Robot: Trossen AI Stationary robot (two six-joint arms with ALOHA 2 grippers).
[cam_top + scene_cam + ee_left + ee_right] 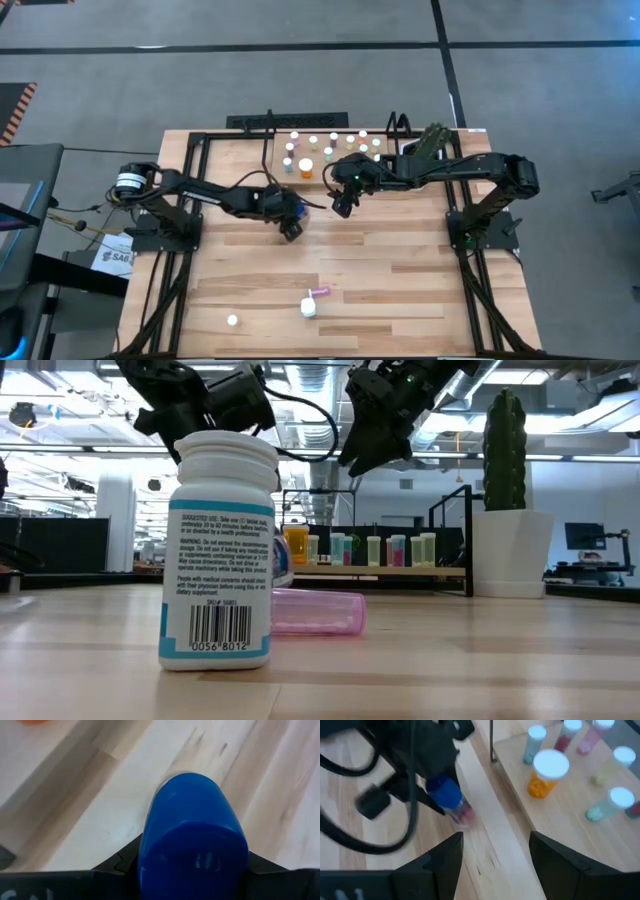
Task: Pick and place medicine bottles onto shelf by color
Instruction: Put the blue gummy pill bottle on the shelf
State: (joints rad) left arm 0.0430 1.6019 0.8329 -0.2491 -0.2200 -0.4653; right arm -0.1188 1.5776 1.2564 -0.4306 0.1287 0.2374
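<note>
Grained plank tabletop (400, 290), glossy blue bottle (192, 837)

This is a robotics lab in an open, industrial office hall. Two arms stand clamped on a black frame (470, 235) around a plank table (400, 290) set on a smooth grey floor. The low view shows an exposed ceiling with ducts (320, 380) and strip lights, desks with monitors (585, 537) along the back, and a potted cactus (504, 430) on the table.
</note>
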